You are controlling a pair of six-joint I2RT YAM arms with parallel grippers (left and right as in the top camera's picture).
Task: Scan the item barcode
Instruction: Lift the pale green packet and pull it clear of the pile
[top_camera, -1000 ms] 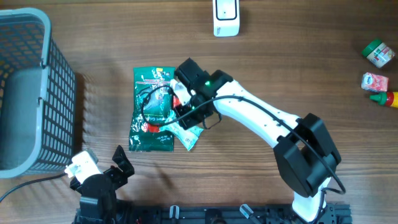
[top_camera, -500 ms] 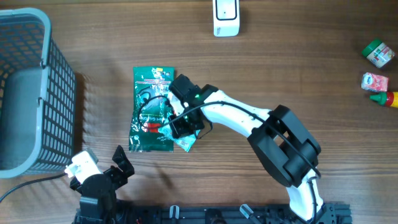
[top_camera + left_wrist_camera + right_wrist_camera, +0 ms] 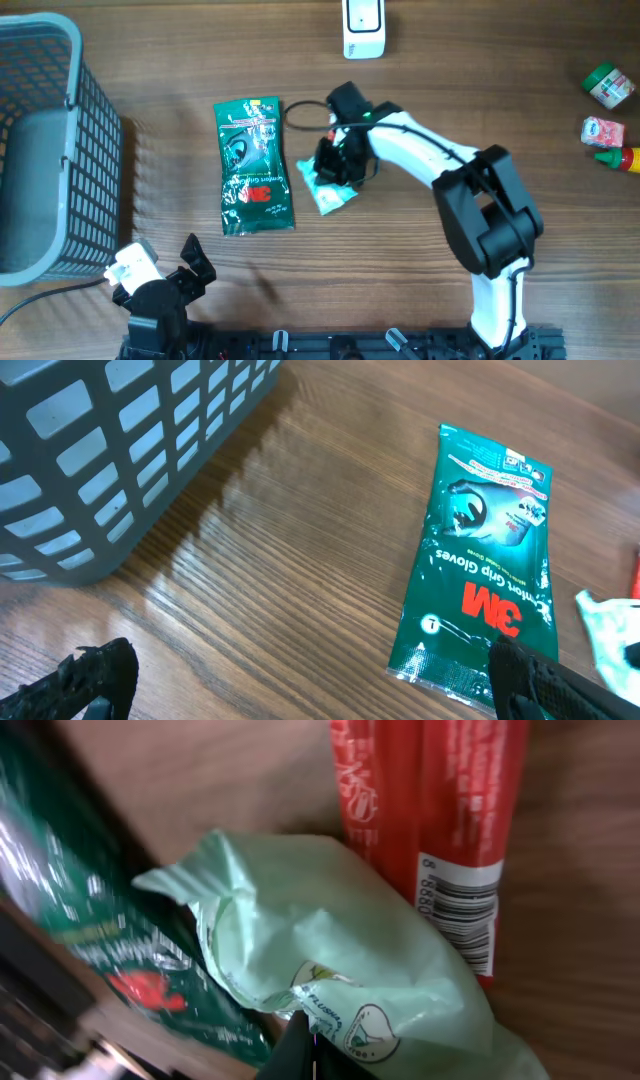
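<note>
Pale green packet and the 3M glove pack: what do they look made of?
Pale green packet: probably thin plastic film, matte; it is creased and crumpled. 3M glove pack: seemingly a glossy plastic pouch; sheen over the print, flat sealed ends.

Grey mesh basket (image 3: 100,180) far left; green-capped jar (image 3: 609,86) far right.
</note>
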